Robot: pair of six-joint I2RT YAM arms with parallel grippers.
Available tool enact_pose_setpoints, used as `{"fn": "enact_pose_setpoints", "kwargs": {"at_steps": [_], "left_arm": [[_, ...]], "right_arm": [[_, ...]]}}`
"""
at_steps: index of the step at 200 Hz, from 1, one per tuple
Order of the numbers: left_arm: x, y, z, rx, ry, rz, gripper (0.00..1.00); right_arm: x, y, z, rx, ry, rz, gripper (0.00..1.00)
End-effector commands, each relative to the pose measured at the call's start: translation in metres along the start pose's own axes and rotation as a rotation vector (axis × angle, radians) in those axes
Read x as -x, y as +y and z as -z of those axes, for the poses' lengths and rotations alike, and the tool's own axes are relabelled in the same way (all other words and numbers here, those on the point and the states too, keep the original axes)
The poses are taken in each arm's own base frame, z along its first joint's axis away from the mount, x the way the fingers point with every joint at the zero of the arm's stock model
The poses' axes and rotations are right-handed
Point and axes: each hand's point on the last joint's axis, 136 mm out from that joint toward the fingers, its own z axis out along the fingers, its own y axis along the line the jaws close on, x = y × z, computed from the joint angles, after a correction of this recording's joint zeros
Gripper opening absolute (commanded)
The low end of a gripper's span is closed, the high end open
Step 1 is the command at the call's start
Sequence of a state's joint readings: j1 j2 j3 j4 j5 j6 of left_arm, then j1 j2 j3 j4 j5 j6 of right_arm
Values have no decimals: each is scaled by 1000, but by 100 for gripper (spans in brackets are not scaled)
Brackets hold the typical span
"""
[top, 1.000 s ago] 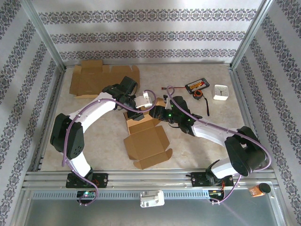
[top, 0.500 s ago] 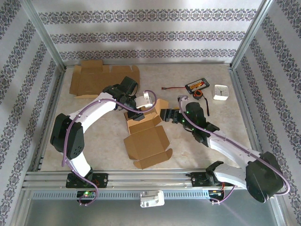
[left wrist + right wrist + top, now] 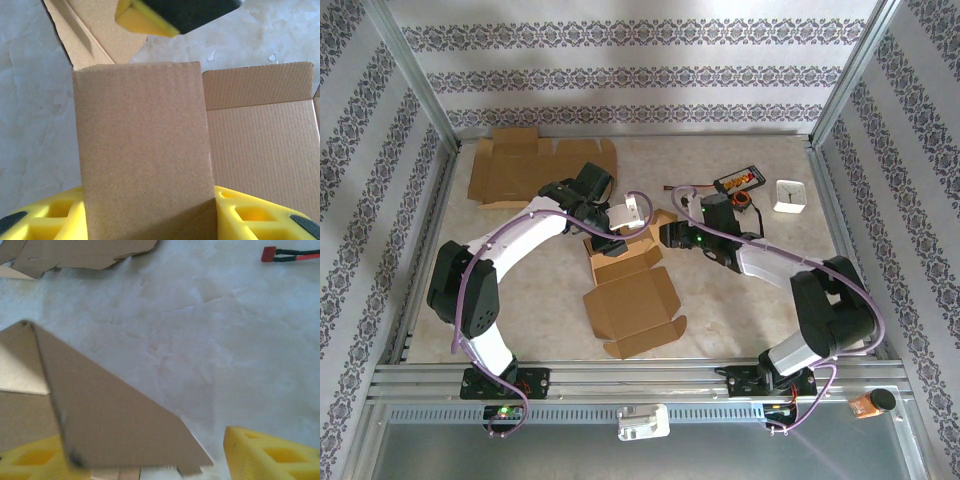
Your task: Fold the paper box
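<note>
The brown paper box (image 3: 632, 292) lies partly folded at the middle of the table, its lid panel spread toward the front. My left gripper (image 3: 610, 238) is over the box's back edge. In the left wrist view an upright flap (image 3: 142, 150) fills the gap between the yellow fingers (image 3: 40, 220), so that gripper is shut on it. My right gripper (image 3: 667, 236) is at the box's right back corner. Its jaws stand apart around a slanted side flap (image 3: 110, 425). The flap lies against the left finger (image 3: 30, 460), with bare table between it and the right finger (image 3: 270, 455).
A flat cardboard blank (image 3: 535, 168) lies at the back left, its edge also in the right wrist view (image 3: 75, 252). A black device (image 3: 740, 182), a white square object (image 3: 790, 195) and a red-black cable (image 3: 290, 254) lie at the back right.
The right arm swung out to the right, then came back to the box's right back flap with its jaws wider. The left arm and the box kept still.
</note>
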State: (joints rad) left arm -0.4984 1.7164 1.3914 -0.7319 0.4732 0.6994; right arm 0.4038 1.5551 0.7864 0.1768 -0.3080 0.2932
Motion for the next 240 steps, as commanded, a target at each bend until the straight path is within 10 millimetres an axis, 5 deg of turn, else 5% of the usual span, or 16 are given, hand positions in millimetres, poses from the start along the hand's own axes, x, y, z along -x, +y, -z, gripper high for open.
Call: {"fn": "enact_pose_setpoints", "kwargs": {"at_steps": [1,39,77,95,117,129,154,194,240], "left_arm": [[1,-1,-5,3,20,-3,44],[9,14,3,94,2,8,51],[30,20,28,316,-133,87,91],[44,18,63,452,-265,182,96],[46,16,109,594,-426,516,83],[33,6,116,604,-481,726,75],[9,-34,83,430,-584,1065,56],[20,-82,58,377,-614,1071,26],[36,-87,10,377,-556,1053,6]], "right_arm": [[9,13,-8,48,-8,29,51],[-1,17,-8,21,-1,35,22],[0,12,3,-92,-55,73,9],[0,12,5,-126,-66,99,7],[-2,12,7,-153,-68,97,5],[-2,11,9,-165,-75,94,6],[-3,9,14,-187,-80,85,6],[-4,-13,27,-323,-79,58,6],[-7,-36,45,-464,-107,-59,2]]}}
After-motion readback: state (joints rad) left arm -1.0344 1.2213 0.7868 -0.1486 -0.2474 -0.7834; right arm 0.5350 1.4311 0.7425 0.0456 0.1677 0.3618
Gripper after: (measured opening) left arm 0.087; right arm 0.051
